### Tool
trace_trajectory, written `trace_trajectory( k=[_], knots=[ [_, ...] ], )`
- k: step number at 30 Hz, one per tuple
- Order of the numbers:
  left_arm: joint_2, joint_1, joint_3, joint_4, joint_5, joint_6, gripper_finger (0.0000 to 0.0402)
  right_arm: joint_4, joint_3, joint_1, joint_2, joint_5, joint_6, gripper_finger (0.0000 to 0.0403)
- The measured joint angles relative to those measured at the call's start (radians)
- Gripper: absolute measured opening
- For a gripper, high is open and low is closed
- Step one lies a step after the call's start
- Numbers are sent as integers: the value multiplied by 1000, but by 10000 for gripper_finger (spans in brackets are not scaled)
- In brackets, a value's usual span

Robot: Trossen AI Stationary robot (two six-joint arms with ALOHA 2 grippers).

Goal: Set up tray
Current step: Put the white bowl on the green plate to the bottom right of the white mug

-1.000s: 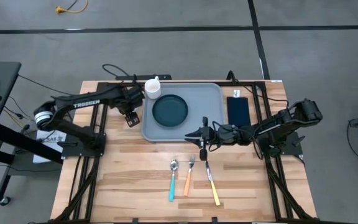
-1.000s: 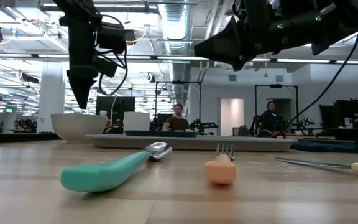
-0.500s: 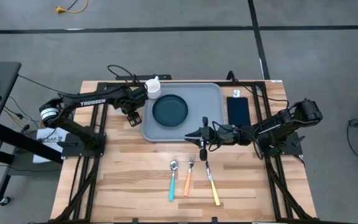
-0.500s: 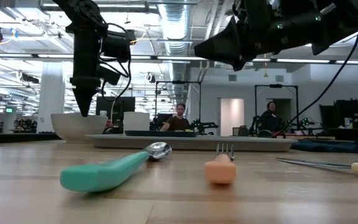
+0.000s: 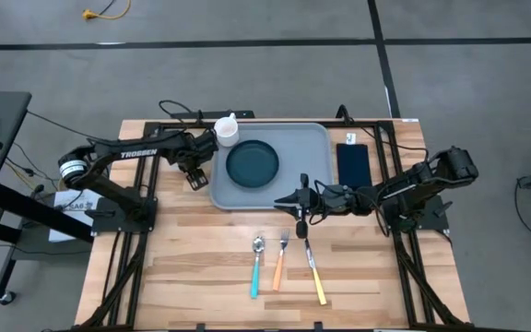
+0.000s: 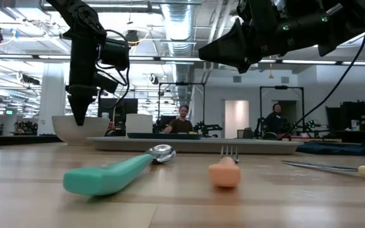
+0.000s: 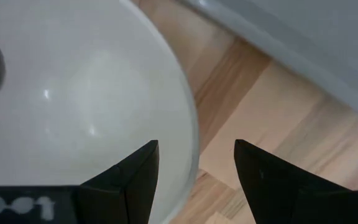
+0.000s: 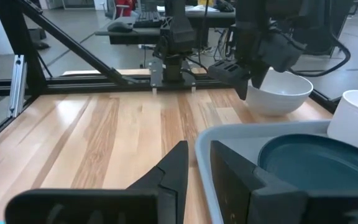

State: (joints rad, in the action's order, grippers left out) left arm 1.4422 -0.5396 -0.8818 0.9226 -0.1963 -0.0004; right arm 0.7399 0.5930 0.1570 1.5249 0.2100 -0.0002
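Wood (image 5: pixel 192 267) lies bare beside tray (image 5: pixel 313 148) front rim.

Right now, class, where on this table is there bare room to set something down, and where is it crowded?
Bare wood lies left of the spoon and right of the knife. The tray has space right of its plate. It is crowded around the bowl, cup and left gripper.

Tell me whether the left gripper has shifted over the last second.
Yes. The left gripper moved down, near the small white plastic cup, beside the large grey-blue rectangular plastic tray, its fingers open over the white bowl.
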Motion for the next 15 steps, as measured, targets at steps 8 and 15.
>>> trace_trajectory(
  k=[8,15],
  knots=[
    [0,0,0,-25,-10,-11,199,0,0,0,0,0,0,62],
    [0,0,0,-17,-52,-40,157,0,0,0,0,0,0,62]
  ],
)
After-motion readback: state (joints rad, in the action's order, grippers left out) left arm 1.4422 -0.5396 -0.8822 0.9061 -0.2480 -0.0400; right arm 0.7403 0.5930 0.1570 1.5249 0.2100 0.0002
